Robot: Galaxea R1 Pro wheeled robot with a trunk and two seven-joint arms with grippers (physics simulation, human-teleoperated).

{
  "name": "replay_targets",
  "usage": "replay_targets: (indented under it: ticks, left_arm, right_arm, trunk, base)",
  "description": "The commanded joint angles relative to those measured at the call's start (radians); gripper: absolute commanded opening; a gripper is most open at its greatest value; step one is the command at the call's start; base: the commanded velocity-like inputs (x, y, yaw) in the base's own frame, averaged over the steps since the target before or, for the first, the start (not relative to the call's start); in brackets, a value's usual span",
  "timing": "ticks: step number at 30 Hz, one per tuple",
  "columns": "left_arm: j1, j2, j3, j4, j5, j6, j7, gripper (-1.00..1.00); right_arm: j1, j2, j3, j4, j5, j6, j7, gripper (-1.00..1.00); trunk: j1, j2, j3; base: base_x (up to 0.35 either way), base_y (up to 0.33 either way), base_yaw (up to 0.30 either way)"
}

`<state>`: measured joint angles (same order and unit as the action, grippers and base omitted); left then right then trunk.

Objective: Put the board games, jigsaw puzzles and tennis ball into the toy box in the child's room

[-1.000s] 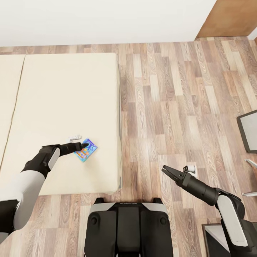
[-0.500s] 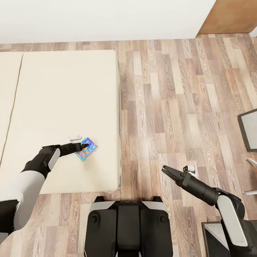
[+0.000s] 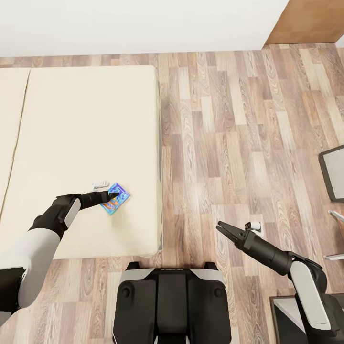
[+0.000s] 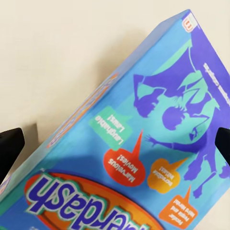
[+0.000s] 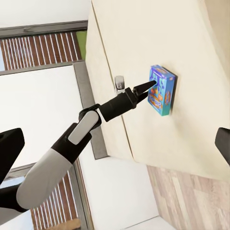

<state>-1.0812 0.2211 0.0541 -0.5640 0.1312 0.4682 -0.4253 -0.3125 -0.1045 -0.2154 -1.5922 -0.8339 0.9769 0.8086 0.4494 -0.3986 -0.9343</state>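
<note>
Left hand (image 3: 112, 194) spread wide above the blue board game (image 3: 115, 199) on the bed (image 3: 86, 143), hiding part of its cover.

White forearms, black tapered grippers (left (image 3: 111, 195), right (image 3: 220, 227)), black base.

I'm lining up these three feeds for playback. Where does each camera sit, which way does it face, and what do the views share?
Head view: on the robot's head, looking down over the bed and floor; both arms and the base show.
Left wrist view: near the left gripper, looking closely at the blue board game; dark fingertips at the edges.
Right wrist view: near the right gripper, facing the bed; shows the left arm.
All three share the blue board game.
</note>
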Motion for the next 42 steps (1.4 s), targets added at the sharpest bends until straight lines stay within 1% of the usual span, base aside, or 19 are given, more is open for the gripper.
replay_targets:
  ticks: [1, 14, 42]
  left_arm:
    - [0.0, 0.0, 0.003, -0.001, 0.008, 0.009, -0.001, 1.0]
    - [0.0, 0.0, 0.003, 0.0, 0.008, 0.009, -0.001, 1.0]
    - [0.001, 0.001, 0.003, -0.001, 0.008, 0.007, -0.001, 1.0]
  right_arm:
    - [0.0, 0.001, -0.001, 0.0, 0.002, 0.002, 0.004, 1.0]
    - [0.0, 0.002, -0.001, 0.0, 0.002, -0.017, 0.003, 1.0]
    - [0.0, -0.001, 0.0, 0.0, 0.002, -0.017, 0.004, 1.0]
  trunk:
    - [0.001, -0.001, -0.001]
    - [0.001, -0.001, -0.004]
    - [0.001, -0.001, -0.031]
  base:
    - [0.0, 0.0, 0.0]
    - [0.0, 0.0, 0.0]
    - [0.0, 0.0, 0.0]
